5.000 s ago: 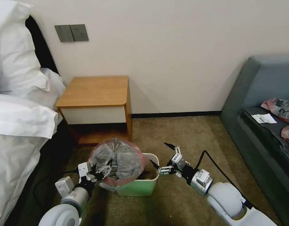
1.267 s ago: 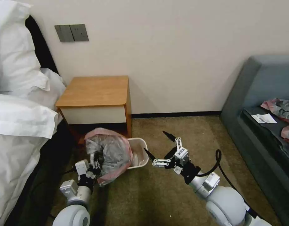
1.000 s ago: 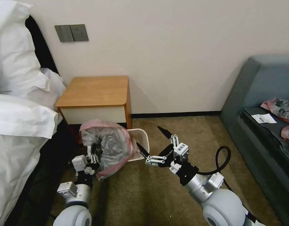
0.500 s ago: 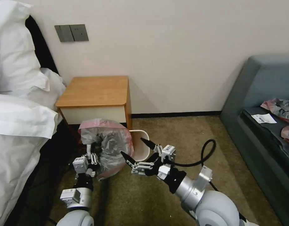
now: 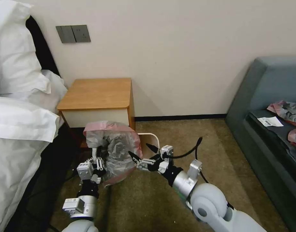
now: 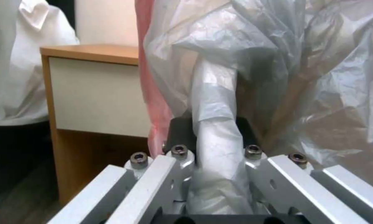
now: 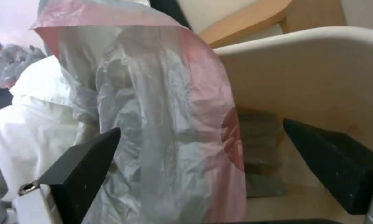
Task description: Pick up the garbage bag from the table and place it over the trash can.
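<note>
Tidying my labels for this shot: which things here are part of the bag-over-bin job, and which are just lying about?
Job:
garbage bag, gripped by left gripper
trash can, tipped behind it
right gripper, open at the bag's edge
table

Lying about:
plastic wads and paper slip on sofa
bedding

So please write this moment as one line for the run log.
left end effector: shut on garbage bag | right end effector: open at bag rim | trash can: tipped, partly covered | table: behind
</note>
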{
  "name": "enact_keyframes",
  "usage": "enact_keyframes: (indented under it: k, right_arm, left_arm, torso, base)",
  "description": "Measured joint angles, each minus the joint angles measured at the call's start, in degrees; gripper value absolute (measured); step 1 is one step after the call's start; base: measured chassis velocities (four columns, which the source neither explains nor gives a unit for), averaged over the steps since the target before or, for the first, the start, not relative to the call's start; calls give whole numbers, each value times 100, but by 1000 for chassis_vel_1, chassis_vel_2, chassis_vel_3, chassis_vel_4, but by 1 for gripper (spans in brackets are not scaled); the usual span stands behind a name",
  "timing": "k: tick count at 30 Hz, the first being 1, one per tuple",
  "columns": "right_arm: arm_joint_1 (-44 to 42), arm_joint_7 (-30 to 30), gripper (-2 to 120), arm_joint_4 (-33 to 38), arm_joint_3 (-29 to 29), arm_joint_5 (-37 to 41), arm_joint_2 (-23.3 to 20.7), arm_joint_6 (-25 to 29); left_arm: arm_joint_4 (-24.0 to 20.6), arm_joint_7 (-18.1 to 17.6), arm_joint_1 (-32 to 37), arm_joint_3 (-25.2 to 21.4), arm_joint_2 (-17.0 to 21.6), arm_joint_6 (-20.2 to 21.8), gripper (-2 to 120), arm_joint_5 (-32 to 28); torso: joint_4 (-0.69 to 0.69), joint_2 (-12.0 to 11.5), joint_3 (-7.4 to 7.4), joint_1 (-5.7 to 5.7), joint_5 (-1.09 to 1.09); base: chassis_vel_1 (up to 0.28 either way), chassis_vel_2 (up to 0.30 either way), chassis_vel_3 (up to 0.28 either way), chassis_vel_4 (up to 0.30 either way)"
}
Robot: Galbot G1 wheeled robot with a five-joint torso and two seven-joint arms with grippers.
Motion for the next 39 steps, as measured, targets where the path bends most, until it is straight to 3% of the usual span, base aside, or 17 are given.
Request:
enact_keyframes:
  k: [11, 39]
  right_arm:
    - [216, -128, 100, -183, -154, 184, 184, -33]
    - [146, -168, 3, -97, -223, -308, 198, 34]
  left_arm:
    - [-29, 15, 49, 28, -3, -21, 8, 18]
    - [91, -19, -4, 16, -3, 31, 8, 55]
  torso:
    - [0, 0, 0, 0, 0]
    - [0, 0, 0, 0, 0]
  base:
    - [0, 0, 0, 0]
    - [0, 0, 0, 0]
